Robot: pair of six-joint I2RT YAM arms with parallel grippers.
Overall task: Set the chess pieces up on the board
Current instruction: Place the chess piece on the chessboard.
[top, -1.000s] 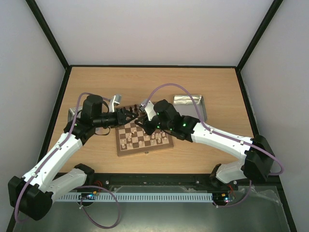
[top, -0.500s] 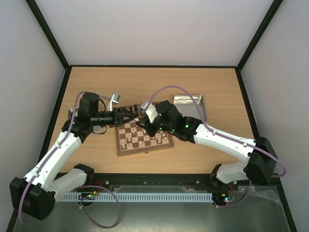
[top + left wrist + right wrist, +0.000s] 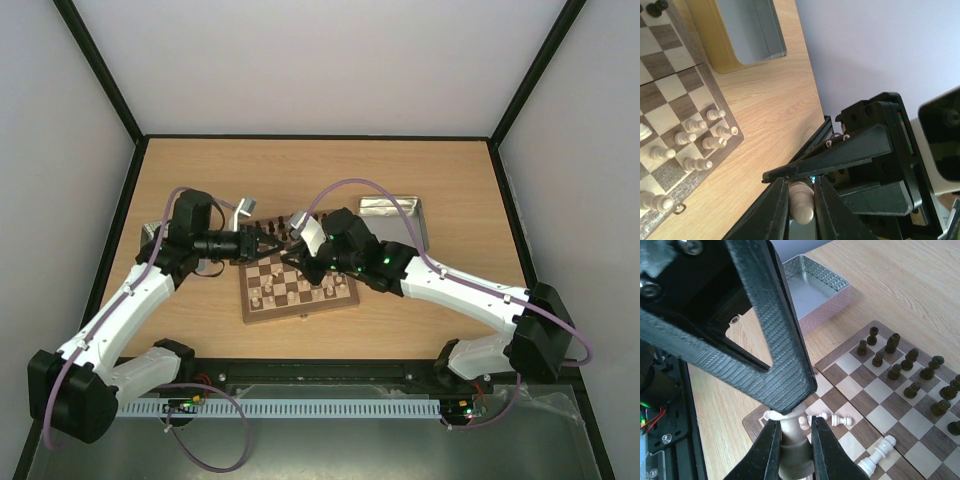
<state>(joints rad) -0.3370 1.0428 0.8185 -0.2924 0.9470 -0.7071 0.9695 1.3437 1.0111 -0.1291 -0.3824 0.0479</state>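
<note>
Above the middle of the board (image 3: 670,87) the two arms meet tip to tip. The right pincer (image 3: 792,422) is clamped on a pale piece (image 3: 789,429). The left pincer (image 3: 801,184) is closed around one too, probably the same piece gripped at both ends, though neither wrist view shows it whole. That reads as a handover, so the piece can be regripped for standing upright. Other pale pieces (image 3: 695,145) stand in the board's near rows, and dark pieces (image 3: 900,365) hold the far side. The board lies on the light-wood table (image 3: 450,170) with a metal tin (image 3: 395,215) to its right, inside plain pale walls (image 3: 320,60) with black posts (image 3: 100,68).
</note>
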